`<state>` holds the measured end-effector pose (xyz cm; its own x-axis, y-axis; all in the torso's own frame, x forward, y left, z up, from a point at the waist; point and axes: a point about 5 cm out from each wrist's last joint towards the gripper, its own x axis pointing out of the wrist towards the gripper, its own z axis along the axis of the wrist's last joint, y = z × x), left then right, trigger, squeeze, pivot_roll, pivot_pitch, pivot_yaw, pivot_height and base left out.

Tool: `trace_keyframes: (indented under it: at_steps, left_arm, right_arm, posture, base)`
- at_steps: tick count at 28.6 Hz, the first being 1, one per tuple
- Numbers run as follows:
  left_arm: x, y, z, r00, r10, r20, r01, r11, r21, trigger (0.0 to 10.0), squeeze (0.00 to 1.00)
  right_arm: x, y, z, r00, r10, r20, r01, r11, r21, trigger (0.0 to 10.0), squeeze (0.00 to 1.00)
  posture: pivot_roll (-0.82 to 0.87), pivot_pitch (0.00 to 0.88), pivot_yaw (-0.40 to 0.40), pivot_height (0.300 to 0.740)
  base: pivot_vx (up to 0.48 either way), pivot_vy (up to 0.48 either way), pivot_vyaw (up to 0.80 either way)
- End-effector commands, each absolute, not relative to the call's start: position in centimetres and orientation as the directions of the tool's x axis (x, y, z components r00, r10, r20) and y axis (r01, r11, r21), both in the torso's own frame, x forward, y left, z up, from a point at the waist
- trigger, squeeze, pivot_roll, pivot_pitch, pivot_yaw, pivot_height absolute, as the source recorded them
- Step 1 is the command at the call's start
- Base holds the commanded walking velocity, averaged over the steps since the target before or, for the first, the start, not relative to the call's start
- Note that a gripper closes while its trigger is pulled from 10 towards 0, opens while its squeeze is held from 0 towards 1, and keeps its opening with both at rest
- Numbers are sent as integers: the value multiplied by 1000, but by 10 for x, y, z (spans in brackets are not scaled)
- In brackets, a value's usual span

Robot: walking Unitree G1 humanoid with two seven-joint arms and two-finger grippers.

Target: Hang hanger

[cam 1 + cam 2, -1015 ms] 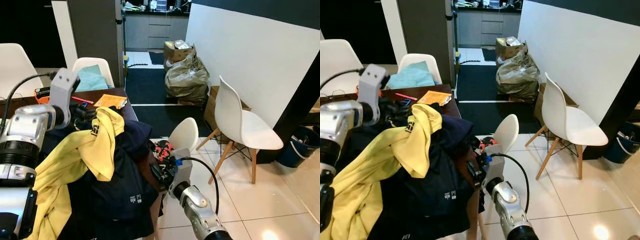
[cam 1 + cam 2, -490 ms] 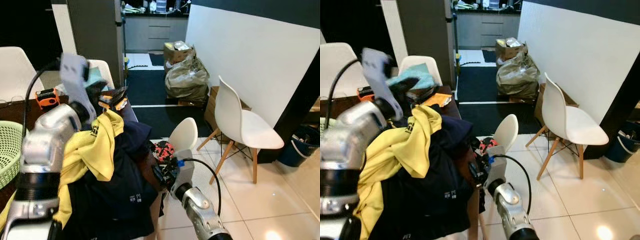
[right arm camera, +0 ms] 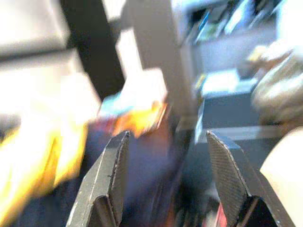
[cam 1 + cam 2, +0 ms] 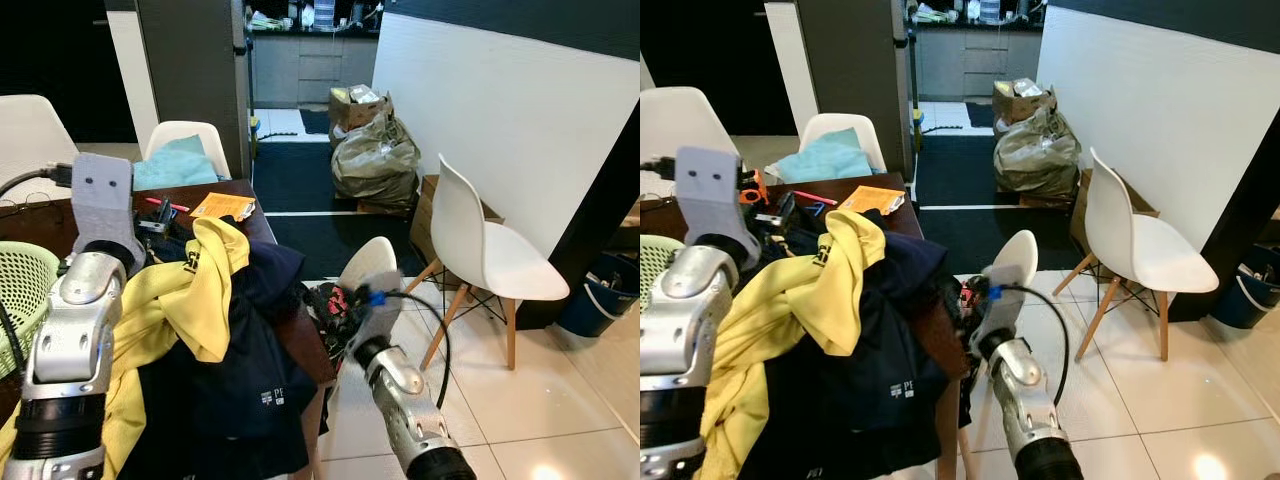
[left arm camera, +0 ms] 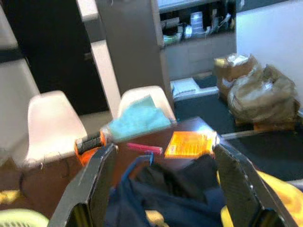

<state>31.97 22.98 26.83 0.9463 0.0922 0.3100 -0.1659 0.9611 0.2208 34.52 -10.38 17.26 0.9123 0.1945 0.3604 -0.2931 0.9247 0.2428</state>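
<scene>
A yellow shirt (image 4: 190, 290) lies over a navy garment (image 4: 250, 380) heaped on the dark table (image 4: 262, 225). My left gripper (image 5: 164, 147) hovers over the far end of the heap, open, with nothing between its fingers (image 5: 97, 184). Below it, among dark cloth, lies a thin blue curved piece (image 5: 138, 163); whether it is the hanger I cannot tell. My right gripper (image 4: 332, 306) is at the table's right edge beside the navy garment, open and empty, and its wrist view is blurred.
A green basket (image 4: 18, 290) stands at the table's left. An orange paper (image 4: 222, 206) and a pink pen (image 4: 160, 203) lie at the far end. A small white chair (image 4: 365, 265) carrying a red patterned thing stands against the table's right side, with another white chair (image 4: 490, 260) farther right.
My left arm was lifted over the heap and is still raised behind the yellow shirt. My right gripper has risen and turned toward the table edge.
</scene>
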Motion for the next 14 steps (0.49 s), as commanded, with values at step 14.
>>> trace_keyframes:
  at_steps: [14]
  left_arm:
    - [296,134,252,835,-415,362,362,909,208,10000,0]
  right_arm:
    - [374,-124,205,971,-83,224,-166,438,884,10000,0]
  posture:
    - [152,0,-73,740]
  base:
    - [0,0,0]
